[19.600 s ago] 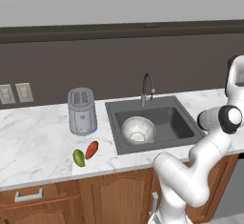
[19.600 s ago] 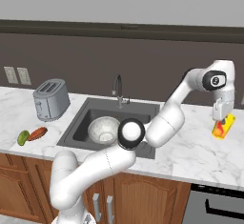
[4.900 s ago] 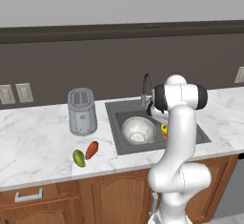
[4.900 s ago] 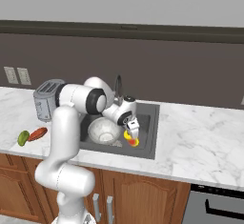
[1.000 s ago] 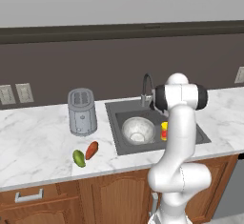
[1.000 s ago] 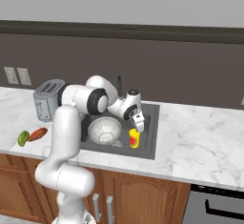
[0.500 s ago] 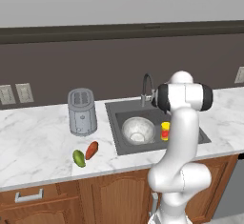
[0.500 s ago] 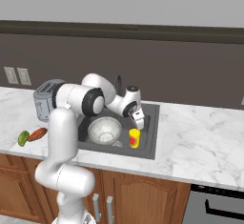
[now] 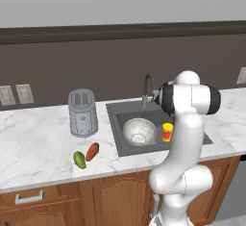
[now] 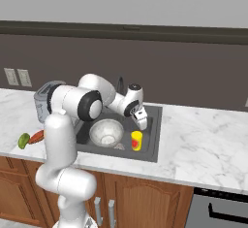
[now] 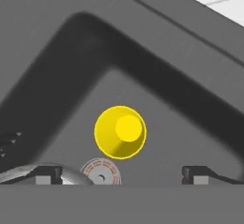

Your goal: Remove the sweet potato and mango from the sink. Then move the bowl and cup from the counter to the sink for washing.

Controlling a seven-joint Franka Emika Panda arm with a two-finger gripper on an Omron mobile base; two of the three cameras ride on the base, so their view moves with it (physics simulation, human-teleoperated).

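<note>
The yellow cup (image 10: 137,140) with its red mark stands upright in the dark grey sink (image 10: 151,147), right of the mottled whitish bowl (image 10: 106,132). My gripper (image 10: 142,121) hangs open just above the cup, apart from it. The hand view looks straight down into the cup (image 11: 120,131), with the gripper (image 11: 123,174) spread wide and the bowl's rim (image 11: 28,174) at the lower left. From the left base view, the bowl (image 9: 139,131) and cup (image 9: 167,132) sit in the sink (image 9: 116,136). The sweet potato (image 9: 92,151) and mango (image 9: 79,159) lie on the counter left of it.
A grey toaster (image 9: 82,112) stands on the white marble counter left of the sink. The curved faucet (image 9: 147,88) rises behind the basin. The round drain (image 11: 101,173) lies between bowl and cup. Bare marble (image 10: 203,139) stretches right of the sink.
The hand has lifted slightly off the cup, its jaws wide. The cup stays standing in the sink. Much earlier, the gripper was at the cup on the right counter.
</note>
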